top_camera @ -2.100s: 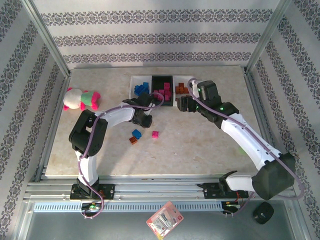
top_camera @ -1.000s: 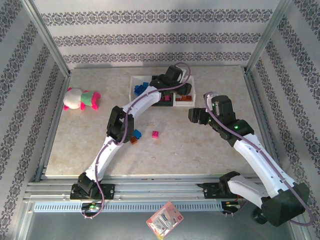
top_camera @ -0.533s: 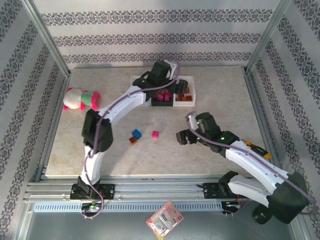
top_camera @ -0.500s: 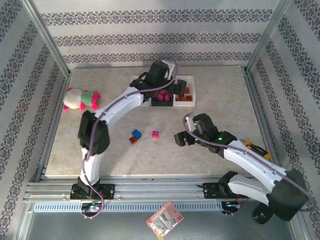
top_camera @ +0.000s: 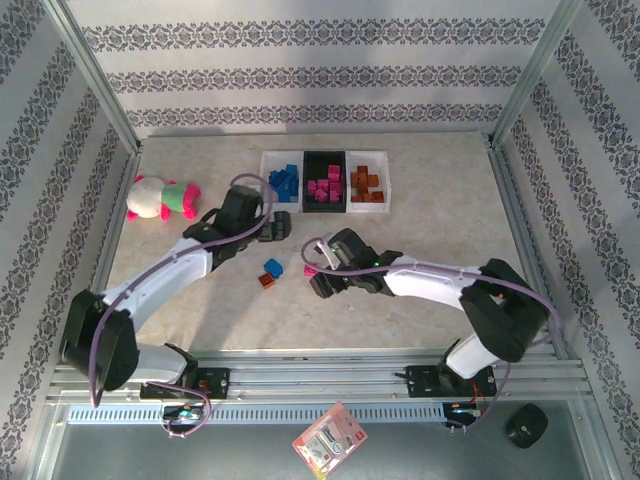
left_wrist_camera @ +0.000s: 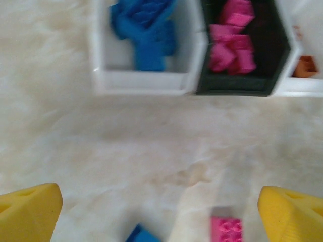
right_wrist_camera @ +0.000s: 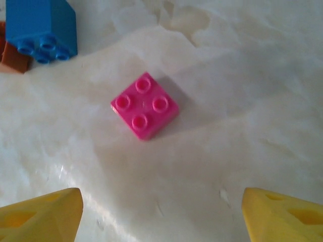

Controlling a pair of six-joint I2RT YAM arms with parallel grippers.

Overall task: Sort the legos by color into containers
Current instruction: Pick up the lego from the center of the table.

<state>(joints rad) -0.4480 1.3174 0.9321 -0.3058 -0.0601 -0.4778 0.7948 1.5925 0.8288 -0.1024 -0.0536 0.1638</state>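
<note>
Right gripper (right_wrist_camera: pixel 161 217) hangs open over a loose pink brick (right_wrist_camera: pixel 145 105) on the surface (right_wrist_camera: pixel 242 75), yellow fingertips (right_wrist_camera: pixel 40 214) spread wide with nothing pinched. A blue brick (right_wrist_camera: pixel 43 30) and a brown brick (right_wrist_camera: pixel 12 58) sit right beside each other just past it. Left gripper (left_wrist_camera: pixel 160 214) is wide open too and empty, aimed at the trays. The white tray (left_wrist_camera: pixel 146 83) has the blue pile (left_wrist_camera: pixel 146 45) and the black tray (left_wrist_camera: pixel 232 85) touching it has the pink pile (left_wrist_camera: pixel 232 43). The other white tray (top_camera: pixel 386 180) holds brown ones. A plush toy (top_camera: pixel 160 198) lies far left.
</note>
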